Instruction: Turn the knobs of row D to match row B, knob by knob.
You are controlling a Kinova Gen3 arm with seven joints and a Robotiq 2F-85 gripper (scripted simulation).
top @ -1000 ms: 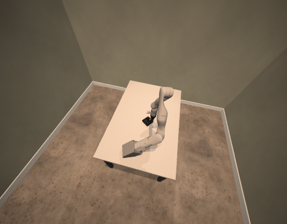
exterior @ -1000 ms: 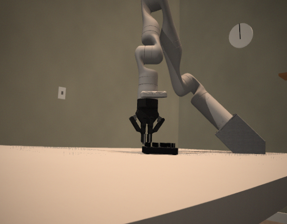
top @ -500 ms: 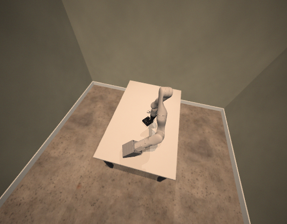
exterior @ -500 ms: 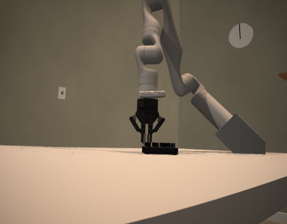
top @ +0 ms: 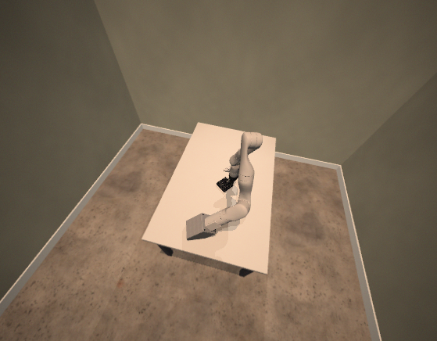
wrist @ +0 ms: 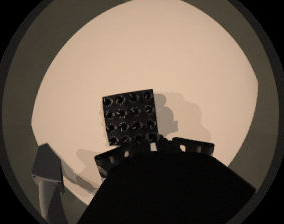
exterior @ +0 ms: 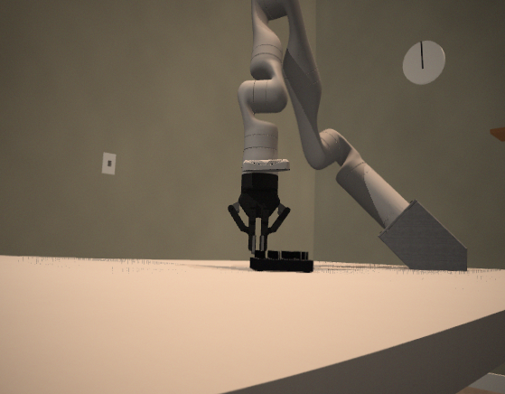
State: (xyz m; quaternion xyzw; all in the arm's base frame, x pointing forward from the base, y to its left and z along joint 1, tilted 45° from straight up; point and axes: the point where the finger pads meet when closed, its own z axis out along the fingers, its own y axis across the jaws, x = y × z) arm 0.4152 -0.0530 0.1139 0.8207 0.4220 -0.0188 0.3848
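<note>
The black knob box [top: 223, 184] [exterior: 285, 265] [wrist: 127, 105] stands flat on the table, with several black knobs in a four-by-four grid on top. My gripper [top: 229, 182] [exterior: 257, 248] [wrist: 152, 138] points straight down at one corner of the grid, with its fingers close together at knob height. It looks shut on a corner knob, which nearer knobs hide in the exterior view and the gripper partly covers in the wrist view. The other knobs show free of the fingers. The white lines, marks and names are too small to read, and I cannot make out the socket.
The white table [top: 187, 184] [exterior: 171, 316] [wrist: 83, 75] carries the arm's grey base [top: 196, 227] [exterior: 425, 241] [wrist: 47, 162], well away from the box. The arm arches high over the table. Its shadow falls beside the box.
</note>
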